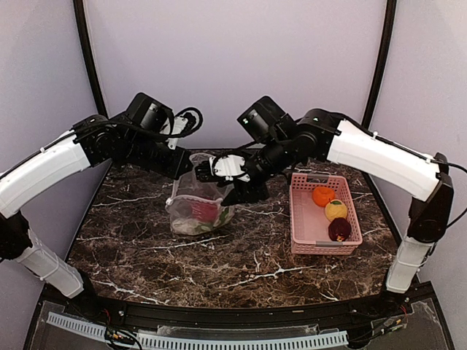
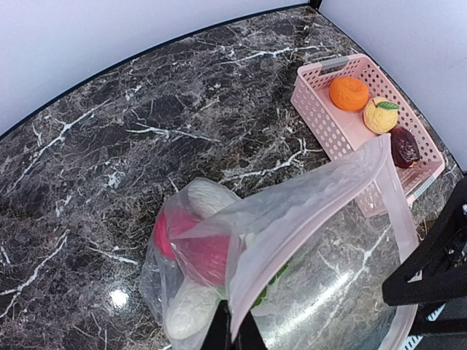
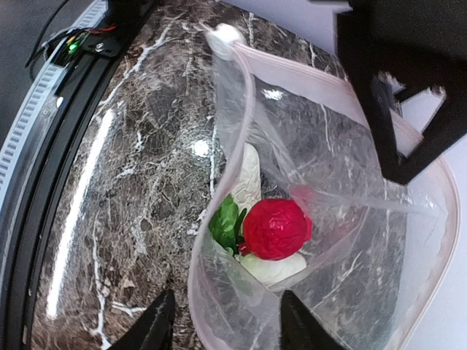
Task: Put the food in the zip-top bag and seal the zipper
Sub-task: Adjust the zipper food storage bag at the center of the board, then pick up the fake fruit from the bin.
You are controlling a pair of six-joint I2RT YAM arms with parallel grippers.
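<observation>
The clear zip-top bag stands mouth up on the marble table. It holds part of the food: a red ball, a white piece and green leaves. Its pink zipper runs round the open mouth. My left gripper is shut on the bag's rim and holds it up. My right gripper hangs open over the mouth, with the near rim passing between its fingers and untouched. An orange fruit, a yellow fruit and a dark maroon piece lie in the basket.
The pink lattice basket sits right of the bag. Black rails and a white cable strip run along the table's near edge. Pale walls close in the back and sides.
</observation>
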